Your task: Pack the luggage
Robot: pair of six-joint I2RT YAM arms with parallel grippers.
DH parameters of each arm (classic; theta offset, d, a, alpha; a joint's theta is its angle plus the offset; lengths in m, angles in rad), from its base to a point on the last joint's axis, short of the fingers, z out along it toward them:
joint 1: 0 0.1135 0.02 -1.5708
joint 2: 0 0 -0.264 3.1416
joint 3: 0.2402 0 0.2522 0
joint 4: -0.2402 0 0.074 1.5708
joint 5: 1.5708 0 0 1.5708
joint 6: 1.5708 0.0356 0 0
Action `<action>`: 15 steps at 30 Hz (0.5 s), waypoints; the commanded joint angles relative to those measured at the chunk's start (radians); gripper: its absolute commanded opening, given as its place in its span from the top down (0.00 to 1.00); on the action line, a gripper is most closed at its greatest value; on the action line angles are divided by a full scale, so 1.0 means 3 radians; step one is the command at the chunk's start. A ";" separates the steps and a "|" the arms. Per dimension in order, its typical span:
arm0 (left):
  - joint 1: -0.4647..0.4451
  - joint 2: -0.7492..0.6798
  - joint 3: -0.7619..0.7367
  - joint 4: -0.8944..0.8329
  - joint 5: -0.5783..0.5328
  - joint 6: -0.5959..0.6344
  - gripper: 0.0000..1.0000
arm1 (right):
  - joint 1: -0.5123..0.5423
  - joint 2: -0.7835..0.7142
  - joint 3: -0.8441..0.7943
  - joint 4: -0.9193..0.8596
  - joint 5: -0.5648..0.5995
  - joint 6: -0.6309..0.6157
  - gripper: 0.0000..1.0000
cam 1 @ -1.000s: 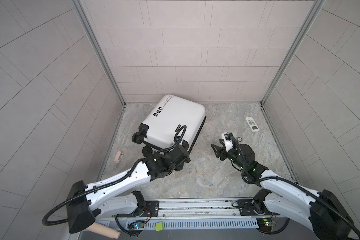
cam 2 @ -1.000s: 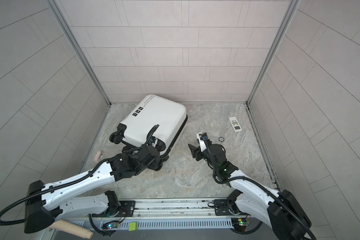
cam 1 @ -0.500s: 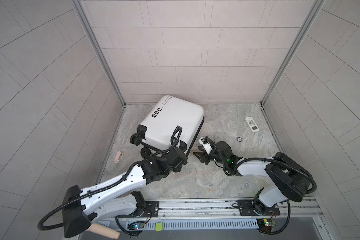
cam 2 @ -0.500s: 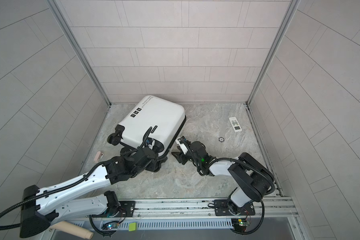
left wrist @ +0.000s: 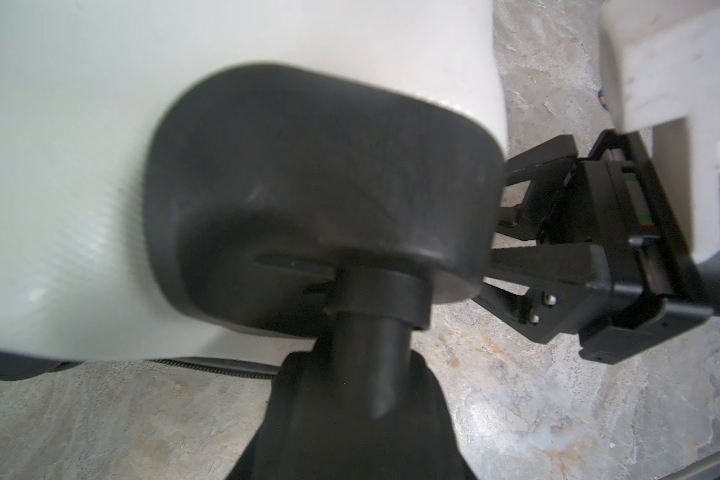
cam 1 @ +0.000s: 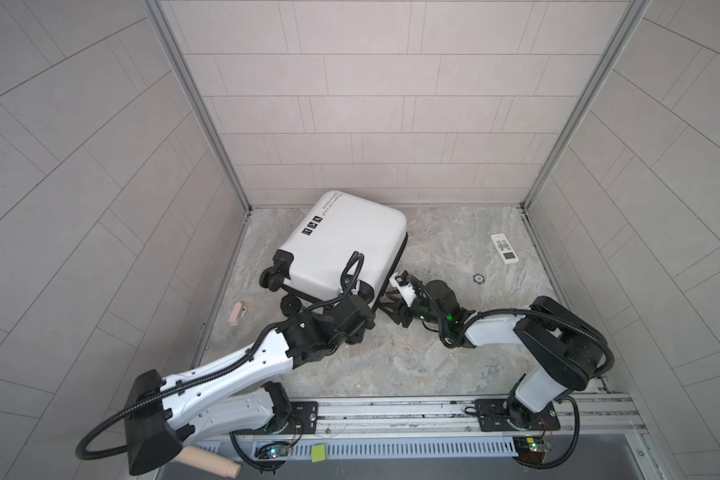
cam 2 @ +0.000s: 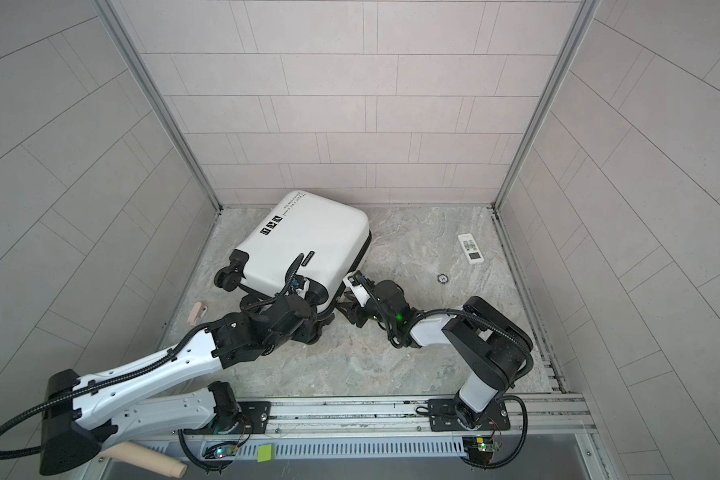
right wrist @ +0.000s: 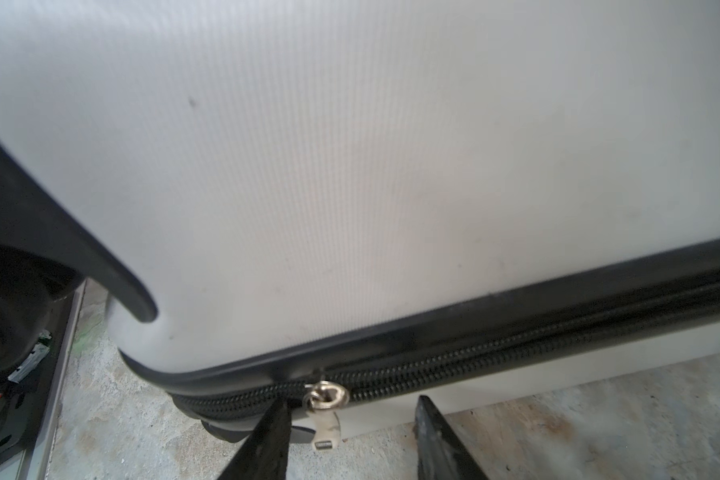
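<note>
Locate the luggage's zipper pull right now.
In the right wrist view, the zipper pull hangs from the zipper band of the luggage near a rounded corner, between the right gripper's open fingers.

White remote (cam 1: 504, 248) near right wall on marble bench (cam 1: 391, 365); small dark disc (cam 1: 478, 278) nearby; pink object (cam 1: 237, 313) at left edge.

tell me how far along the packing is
Done: the luggage lies closed, shells together. In hand: the right gripper, jaws open, straddles the zipper pull near a wheel corner. Still to do: gripping the pull and running the zip, if any remains open; that cannot be told here.
</note>
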 commanded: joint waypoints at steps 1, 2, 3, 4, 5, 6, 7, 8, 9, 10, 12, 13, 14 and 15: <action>0.0098 -0.0014 -0.0008 -0.0118 -0.0370 -0.0431 1.00 | 0.0023 0.0054 -0.0005 0.0167 -0.0022 0.0024 0.51; 0.0098 -0.0010 -0.0003 -0.0122 -0.0371 -0.0431 1.00 | 0.0026 0.0064 -0.0008 0.0172 -0.0026 0.0022 0.52; 0.0098 -0.0008 0.0002 -0.0124 -0.0372 -0.0429 1.00 | 0.0023 0.0080 -0.0006 0.0172 -0.0025 0.0021 0.53; 0.0098 -0.0001 0.0004 -0.0126 -0.0367 -0.0424 1.00 | 0.0026 0.0096 -0.0011 0.0191 -0.0027 0.0014 0.54; 0.0098 0.0010 0.0009 -0.0134 -0.0366 -0.0417 1.00 | 0.0026 0.0123 -0.0012 0.0208 -0.0025 0.0017 0.56; 0.0098 0.0014 0.0015 -0.0143 -0.0367 -0.0423 1.00 | 0.0023 0.0143 -0.0011 0.0218 -0.0025 0.0014 0.56; 0.0098 0.0021 0.0012 -0.0146 -0.0364 -0.0424 1.00 | 0.0023 0.0163 -0.0011 0.0235 -0.0025 0.0020 0.58; 0.0096 0.0021 0.0007 -0.0145 -0.0362 -0.0422 1.00 | 0.0023 0.0179 -0.0014 0.0253 -0.0025 0.0019 0.58; 0.0098 0.0026 0.0009 -0.0141 -0.0359 -0.0423 1.00 | 0.0027 0.0186 -0.0025 0.0261 -0.0027 0.0019 0.59; 0.0098 0.0027 0.0006 -0.0137 -0.0362 -0.0422 1.00 | 0.0026 0.0188 -0.0036 0.0270 -0.0028 0.0019 0.59; 0.0098 0.0042 0.0021 -0.0144 -0.0364 -0.0417 1.00 | 0.0023 0.0177 -0.0061 0.0275 -0.0027 0.0015 0.59; 0.0098 0.0049 0.0030 -0.0152 -0.0372 -0.0412 1.00 | 0.0024 0.0168 -0.0077 0.0272 -0.0025 0.0009 0.59; 0.0098 0.0052 0.0040 -0.0160 -0.0379 -0.0408 1.00 | 0.0023 0.0158 -0.0095 0.0275 -0.0024 0.0008 0.59; 0.0098 0.0061 0.0046 -0.0170 -0.0386 -0.0406 1.00 | 0.0023 0.0148 -0.0109 0.0275 -0.0027 0.0003 0.59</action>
